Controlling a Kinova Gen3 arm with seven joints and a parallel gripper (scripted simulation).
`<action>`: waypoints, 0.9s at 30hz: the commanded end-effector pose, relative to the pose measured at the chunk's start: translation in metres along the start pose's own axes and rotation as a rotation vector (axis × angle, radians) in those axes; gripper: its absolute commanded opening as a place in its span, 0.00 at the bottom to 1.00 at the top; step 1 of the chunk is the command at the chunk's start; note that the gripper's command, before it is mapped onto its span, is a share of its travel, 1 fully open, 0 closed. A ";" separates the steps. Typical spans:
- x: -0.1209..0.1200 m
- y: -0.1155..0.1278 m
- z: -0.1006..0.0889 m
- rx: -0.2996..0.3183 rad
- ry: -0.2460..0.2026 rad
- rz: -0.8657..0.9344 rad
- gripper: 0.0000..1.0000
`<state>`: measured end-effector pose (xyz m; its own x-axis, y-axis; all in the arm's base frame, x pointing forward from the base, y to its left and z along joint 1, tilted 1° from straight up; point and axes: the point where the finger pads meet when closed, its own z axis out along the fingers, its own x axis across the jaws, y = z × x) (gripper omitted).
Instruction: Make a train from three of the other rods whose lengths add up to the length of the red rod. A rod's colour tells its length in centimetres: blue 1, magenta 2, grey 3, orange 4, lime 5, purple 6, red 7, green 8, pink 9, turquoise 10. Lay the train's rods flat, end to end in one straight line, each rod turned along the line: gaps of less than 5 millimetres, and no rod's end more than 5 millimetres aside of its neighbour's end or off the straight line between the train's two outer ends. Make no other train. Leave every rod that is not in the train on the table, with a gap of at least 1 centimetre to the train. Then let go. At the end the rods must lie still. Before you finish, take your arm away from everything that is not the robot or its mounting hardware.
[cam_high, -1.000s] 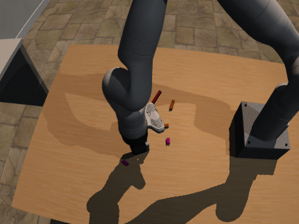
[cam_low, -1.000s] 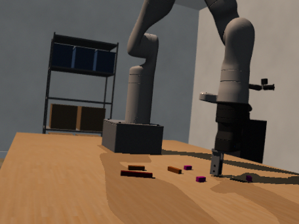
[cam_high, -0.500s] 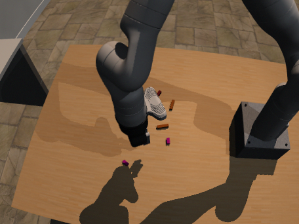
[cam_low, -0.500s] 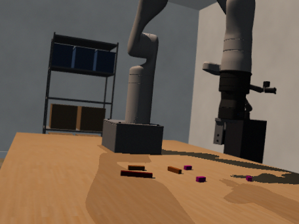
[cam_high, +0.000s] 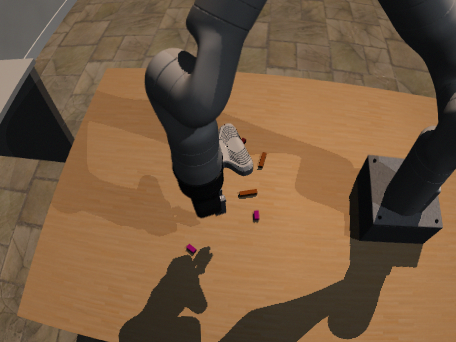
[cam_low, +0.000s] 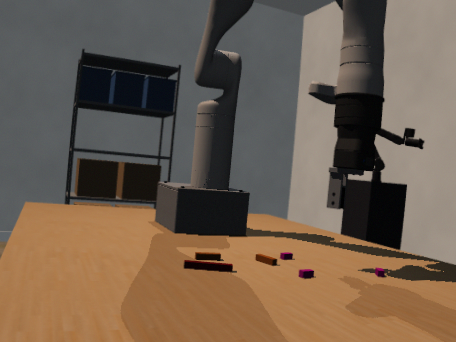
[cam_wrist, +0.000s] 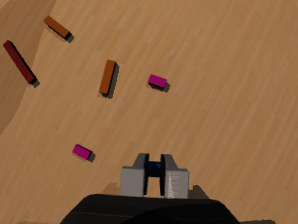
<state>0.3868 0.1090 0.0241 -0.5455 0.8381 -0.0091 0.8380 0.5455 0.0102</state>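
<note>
My gripper (cam_wrist: 154, 167) hangs well above the table, shut on a small dark blue rod (cam_wrist: 154, 167) that shows between the fingers. The rod does not show in the top or exterior views. Below lie the red rod (cam_wrist: 20, 63) (cam_low: 208, 266), two orange rods (cam_wrist: 108, 78) (cam_wrist: 59, 27) and two magenta rods (cam_wrist: 158, 82) (cam_wrist: 83, 152), all flat and apart from one another. A third magenta rod (cam_high: 191, 247) (cam_low: 380, 272) lies alone, toward the front of the table near the gripper's shadow. In the top view the arm hides most of the red rod.
The arm's dark base block (cam_high: 397, 200) (cam_low: 202, 207) stands on the table's right side. A shelf rack (cam_low: 122, 130) stands behind the table. A low dark cabinet (cam_high: 20, 110) stands off the table's left edge.
</note>
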 end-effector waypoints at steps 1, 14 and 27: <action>0.002 -0.001 -0.001 -0.001 -0.002 -0.004 0.24; 0.062 -0.045 -0.002 -0.001 -0.001 -0.022 0.24; 0.062 -0.045 0.003 -0.001 -0.001 -0.022 0.24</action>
<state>0.3165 0.1364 0.0225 -0.5622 0.8269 -0.0112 0.8268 0.5623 0.0131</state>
